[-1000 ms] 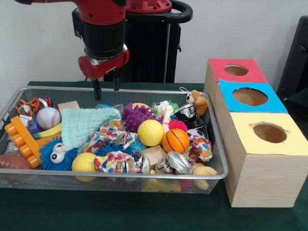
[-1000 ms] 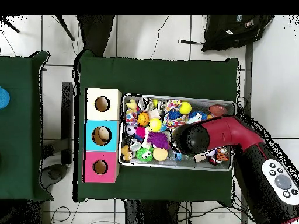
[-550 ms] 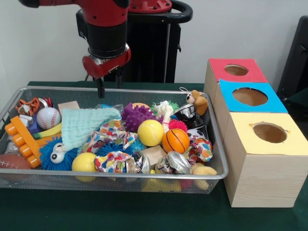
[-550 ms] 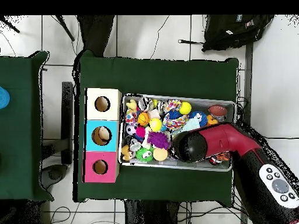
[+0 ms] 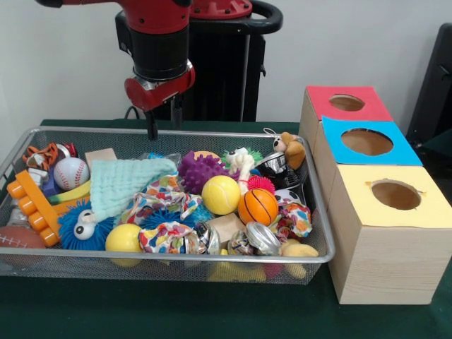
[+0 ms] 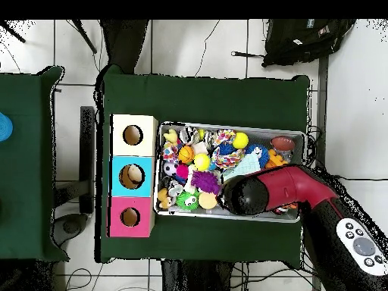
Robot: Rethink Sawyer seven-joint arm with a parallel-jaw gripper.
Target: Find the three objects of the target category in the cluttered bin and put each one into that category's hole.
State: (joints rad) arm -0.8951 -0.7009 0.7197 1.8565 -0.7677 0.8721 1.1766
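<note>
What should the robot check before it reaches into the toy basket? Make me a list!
1. Gripper empty: ok, nothing hangs between its fingers.
2. Gripper open: ok, the two fingers stand apart.
3. Gripper clear of the toys: ok, it hangs above the wire bin's far rim, touching nothing.
4. Balls easy to see: ok, the basketball, yellow ball and baseball lie on top.
5. Holes free: ok for the yellow box and red box; cannot tell for the blue box, where something pale shows from overhead.
</note>
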